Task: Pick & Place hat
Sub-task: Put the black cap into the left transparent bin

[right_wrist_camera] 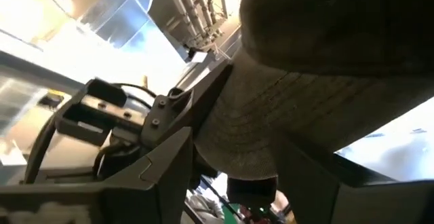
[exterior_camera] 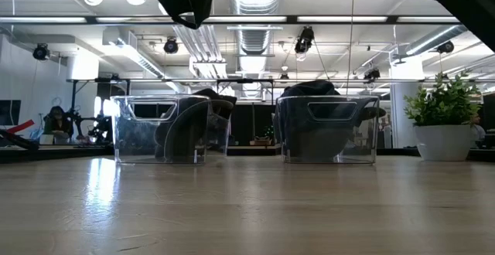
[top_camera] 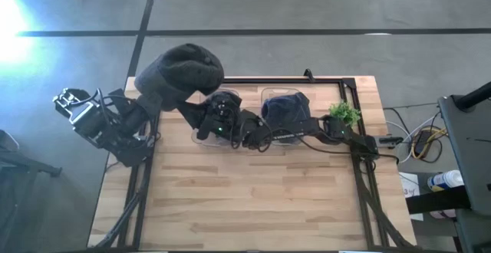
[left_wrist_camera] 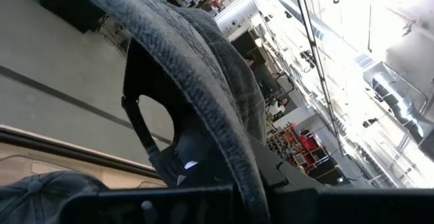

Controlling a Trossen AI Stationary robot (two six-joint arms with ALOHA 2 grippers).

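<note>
**Hat aloft, passed between two hands**

Nearest the lens: grey hat [top_camera: 180, 75], raised high above the worktop's [top_camera: 253, 207] far-left corner, over the left clear bin [exterior_camera: 170, 129]. Left hand [left_wrist_camera: 224, 200] looks clamped on the fabric edge; right hand [right_wrist_camera: 237, 176] sits under the brim, apparently not pinching it yet, though the wrist view is crowded. Soft, light cloth; the crown sags and folds, only the brim is stiffer. Best hold, I judge: the brim or its seam. Outward: a second bin [exterior_camera: 329, 129] holding another dark hat, potted plant [exterior_camera: 445, 127] at the right.
</note>
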